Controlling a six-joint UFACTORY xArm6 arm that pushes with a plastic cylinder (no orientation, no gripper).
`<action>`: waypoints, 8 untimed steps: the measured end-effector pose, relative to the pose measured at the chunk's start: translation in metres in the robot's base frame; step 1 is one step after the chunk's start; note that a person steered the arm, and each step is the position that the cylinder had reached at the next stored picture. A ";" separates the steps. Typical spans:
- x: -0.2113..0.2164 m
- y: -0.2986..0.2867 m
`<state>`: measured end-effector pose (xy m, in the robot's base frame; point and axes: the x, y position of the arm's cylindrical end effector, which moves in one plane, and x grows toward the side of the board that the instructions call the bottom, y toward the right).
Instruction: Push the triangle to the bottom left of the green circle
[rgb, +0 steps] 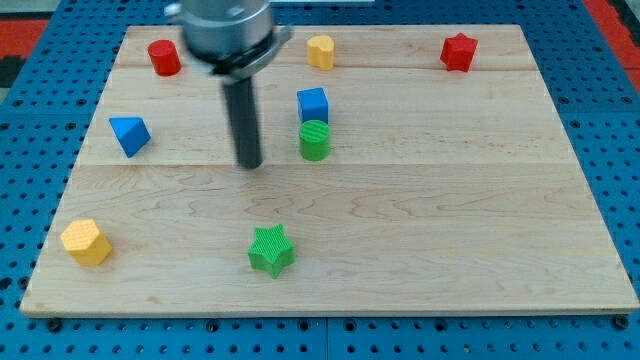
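Currently, wooden board (420, 260), items left to right, placed from my tip:
Yellow hexagon block (86, 241): far to the view's left, lower.
Blue triangle (130, 134): well to the left, slightly higher; well apart from the green circle.
Red cylinder (164, 57): upper left.
My tip (249, 164): bare rod end, nothing to spread or pinch; touches no block.
Green star (271, 249): below, slightly right.
Green circle (314, 140): near, right, slightly higher.
Blue cube (313, 104): just above the circle.
Yellow block (320, 50): upper right.
Red star (458, 52): far upper right.
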<state>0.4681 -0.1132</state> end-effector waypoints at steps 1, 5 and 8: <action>0.030 -0.105; -0.095 -0.075; -0.105 -0.057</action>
<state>0.3632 -0.1698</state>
